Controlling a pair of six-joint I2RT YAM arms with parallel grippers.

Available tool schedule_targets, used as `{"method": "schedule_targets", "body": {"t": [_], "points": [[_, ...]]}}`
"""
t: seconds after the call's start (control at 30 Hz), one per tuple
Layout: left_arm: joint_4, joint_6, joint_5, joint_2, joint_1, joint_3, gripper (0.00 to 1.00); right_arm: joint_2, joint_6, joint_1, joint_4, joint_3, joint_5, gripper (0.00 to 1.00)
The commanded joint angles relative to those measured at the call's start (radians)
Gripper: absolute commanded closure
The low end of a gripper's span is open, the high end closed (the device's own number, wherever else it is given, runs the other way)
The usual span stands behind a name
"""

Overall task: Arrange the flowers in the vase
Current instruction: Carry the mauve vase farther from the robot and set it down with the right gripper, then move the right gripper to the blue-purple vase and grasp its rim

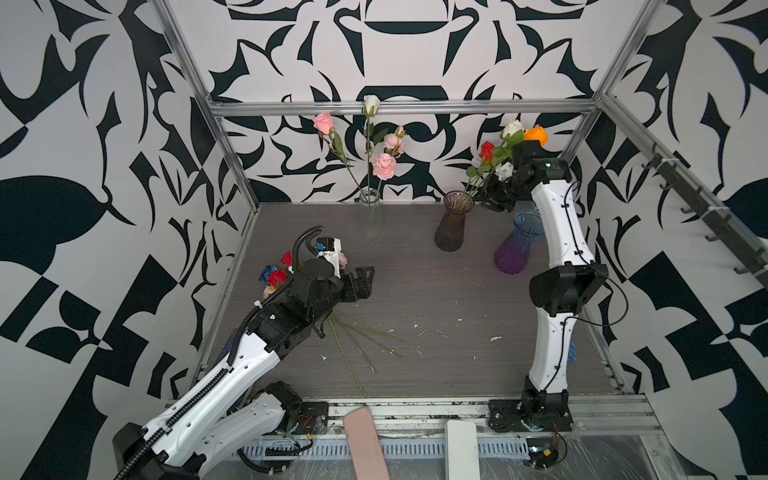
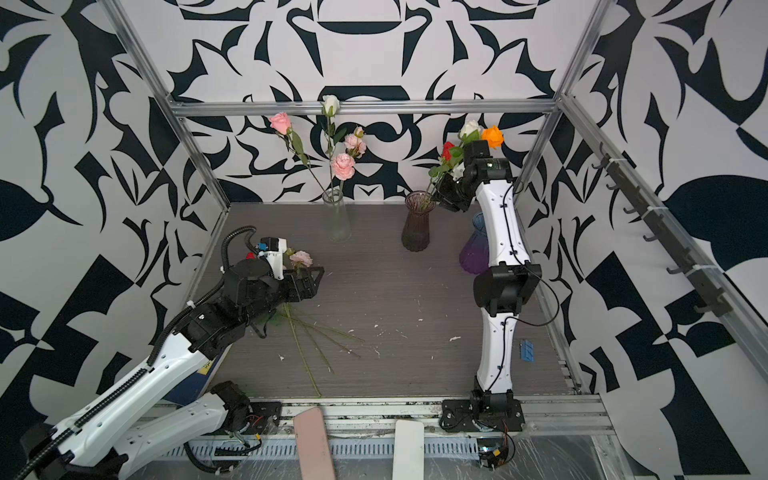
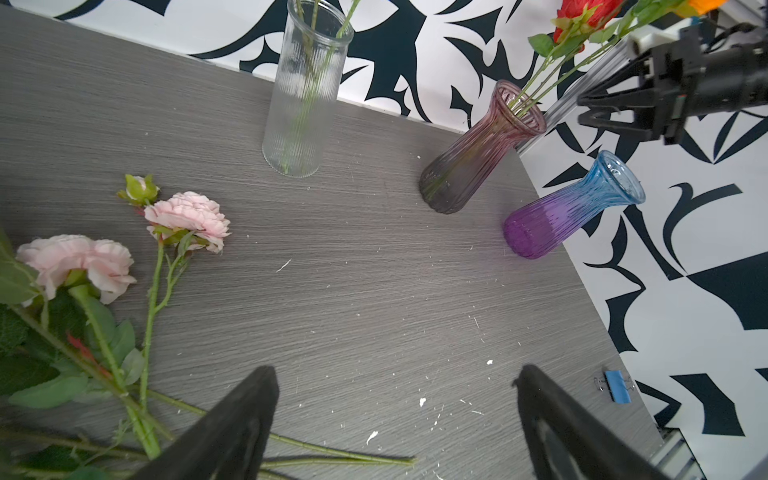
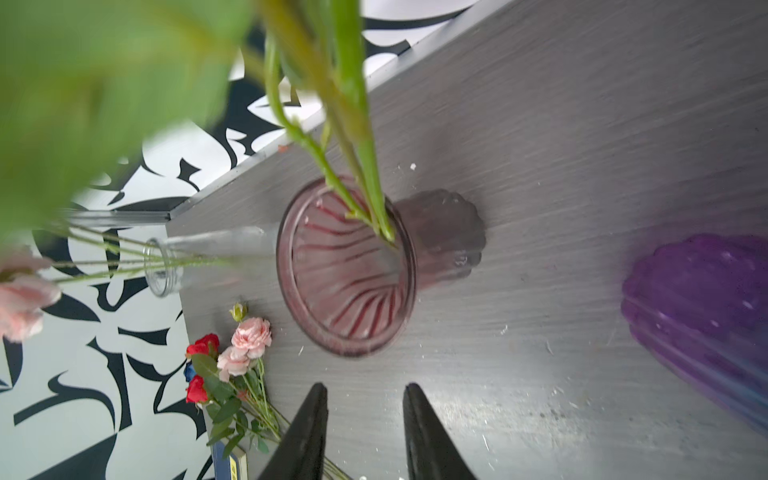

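Note:
Several loose flowers (image 1: 276,275), red, blue and pink, lie on the grey table at the left, partly hidden under my left arm; their pink blooms (image 3: 187,216) and stems (image 1: 357,345) show beside my left gripper (image 3: 395,374). That gripper (image 1: 365,276) hovers open and empty above the table. A clear vase (image 1: 371,216) at the back holds pink and white flowers. A pink-brown vase (image 1: 453,222) holds red, white and orange flowers (image 1: 513,135). My right gripper (image 1: 490,203) hangs just right of its rim, above the table. In the right wrist view this gripper (image 4: 365,390) is open with nothing between its jaws.
An empty blue-and-purple vase (image 1: 519,243) stands right of the pink-brown one, close to my right arm. A blue binder clip (image 2: 528,351) lies near the table's right edge. Pink (image 1: 365,444) and white (image 1: 461,449) slabs jut over the front rail. Metal frame posts (image 1: 232,158) bound the table.

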Motion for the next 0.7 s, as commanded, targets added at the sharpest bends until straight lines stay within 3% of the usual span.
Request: {"method": "schedule_targets", "body": {"t": [0.0, 0.1, 0.27, 0.47, 0.6, 0.67], "points": [[0.05, -0.038, 0.011, 0.013, 0.005, -0.019, 0.07, -0.145, -0.035, -0.012, 0.042, -0.132, -0.01, 0.65], [0.079, -0.062, 0.018, 0.034, 0.005, -0.028, 0.07, -0.288, -0.02, -0.036, 0.125, -0.323, 0.0, 0.65], [0.126, -0.084, 0.042, 0.086, 0.005, -0.024, 0.07, -0.507, 0.046, -0.189, 0.242, -0.614, -0.065, 0.68], [0.171, -0.107, 0.07, 0.146, 0.006, -0.006, 0.08, -0.574, 0.041, -0.238, 0.176, -0.661, 0.051, 0.66], [0.167, -0.098, 0.075, 0.164, 0.005, 0.019, 0.08, -0.537, 0.066, -0.26, 0.106, -0.619, 0.204, 0.6], [0.165, -0.095, 0.068, 0.159, 0.005, 0.019, 0.08, -0.504, 0.092, -0.28, 0.09, -0.595, 0.218, 0.57]]}}
